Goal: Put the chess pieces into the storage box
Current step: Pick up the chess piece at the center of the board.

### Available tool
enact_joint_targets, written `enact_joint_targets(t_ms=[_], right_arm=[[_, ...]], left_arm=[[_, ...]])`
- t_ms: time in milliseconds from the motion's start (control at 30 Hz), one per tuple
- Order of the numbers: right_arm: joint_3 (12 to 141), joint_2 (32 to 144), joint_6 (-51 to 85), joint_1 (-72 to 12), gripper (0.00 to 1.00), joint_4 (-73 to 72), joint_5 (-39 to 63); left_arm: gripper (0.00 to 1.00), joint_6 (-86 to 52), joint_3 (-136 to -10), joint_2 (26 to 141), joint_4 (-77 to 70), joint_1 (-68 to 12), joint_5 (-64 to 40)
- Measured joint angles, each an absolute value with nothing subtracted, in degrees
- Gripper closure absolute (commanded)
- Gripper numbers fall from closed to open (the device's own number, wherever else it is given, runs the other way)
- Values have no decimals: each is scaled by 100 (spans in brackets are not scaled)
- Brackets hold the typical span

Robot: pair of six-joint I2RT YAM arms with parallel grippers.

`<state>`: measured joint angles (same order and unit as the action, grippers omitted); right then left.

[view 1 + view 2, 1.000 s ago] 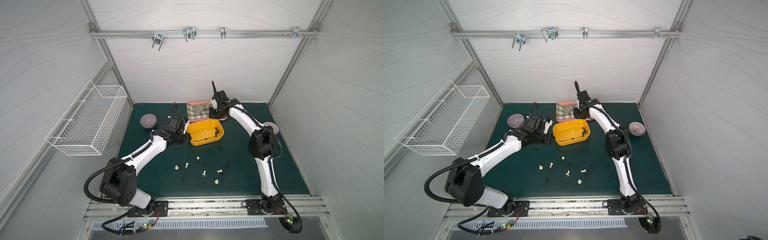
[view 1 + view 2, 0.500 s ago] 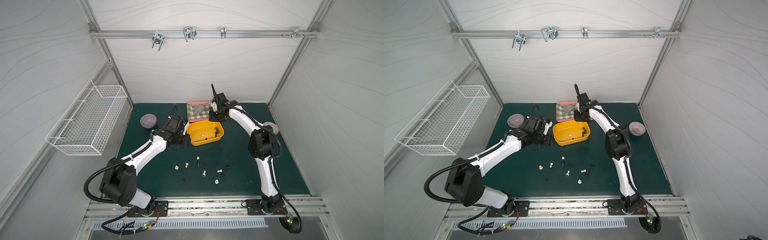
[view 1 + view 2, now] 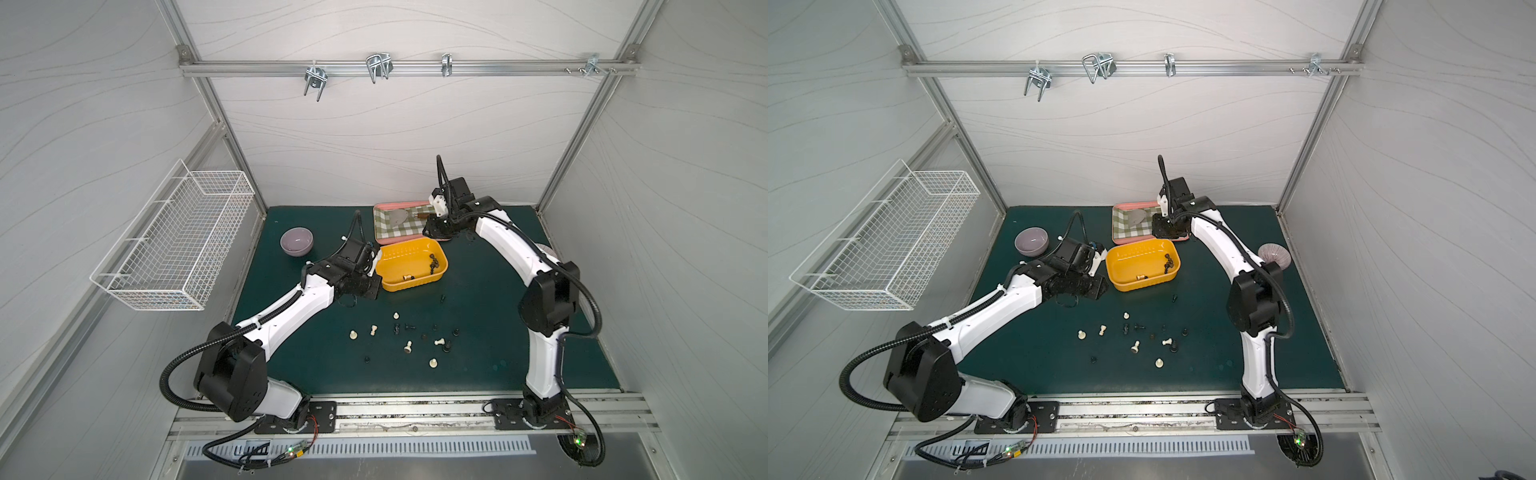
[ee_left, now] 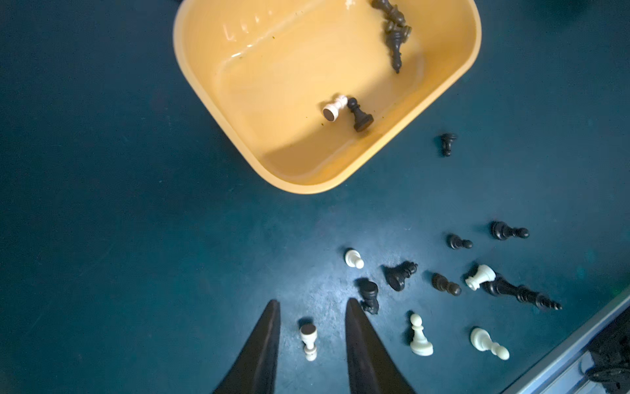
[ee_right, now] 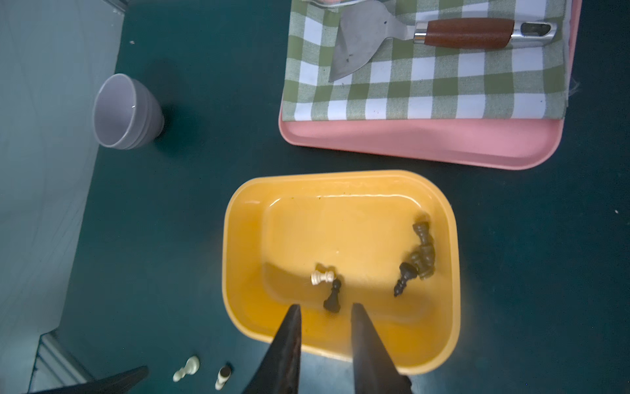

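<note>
Fourteen or so chess pieces [image 4: 421,336] lie loose on the tabletop [image 3: 498,332], apart from the storage box [image 5: 235,259], which sits towards the back, just in front of the pink tray [image 5: 419,143]. Counted in a top view, there are six cream ones and about eight dark ones, most toppled and a few bunched close together. Inside the box are one cream piece [image 5: 322,275], one black pawn [image 5: 333,296] and a tangle of three or four dark ones [image 5: 421,252] at one end. I cannot count that heap surely.

Neither arm holds anything. The right pincer [image 5: 325,307] hangs over the box's wall, narrowly parted, with the black pawn on the box floor below. The left pincer [image 4: 312,302] is beside the box's end, also narrowly parted, looking down on the scatter.

The step in hand looks like fetching another piece. I would take a lone one first, such as the dark piece [image 3: 443,298] nearest the box. Come straight down and close across its waist, not along its length. Lift it clear of the wall and let go low over bare floor so nothing bounces out. Only one arm should be over the box at a time.

Elsewhere are one purple bowl [image 3: 296,241], one ribbed bowl [image 3: 1273,254], one checked cloth [image 5: 426,99], one spatula [image 5: 368,37] and one wire basket [image 3: 174,237].
</note>
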<state>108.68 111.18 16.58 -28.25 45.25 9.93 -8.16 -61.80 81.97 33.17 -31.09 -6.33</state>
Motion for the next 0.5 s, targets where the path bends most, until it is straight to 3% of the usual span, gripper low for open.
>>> enact_joint_targets(t_ms=[300, 500], right_arm=[[8394, 9000, 1772, -2672, 72, 4021, 1223], [6991, 8169, 1820, -2620, 72, 3894, 1299]], left_arm=[[66, -1050, -6396, 8678, 3568, -4016, -119], [65, -1428, -6569, 9354, 3642, -4460, 338]])
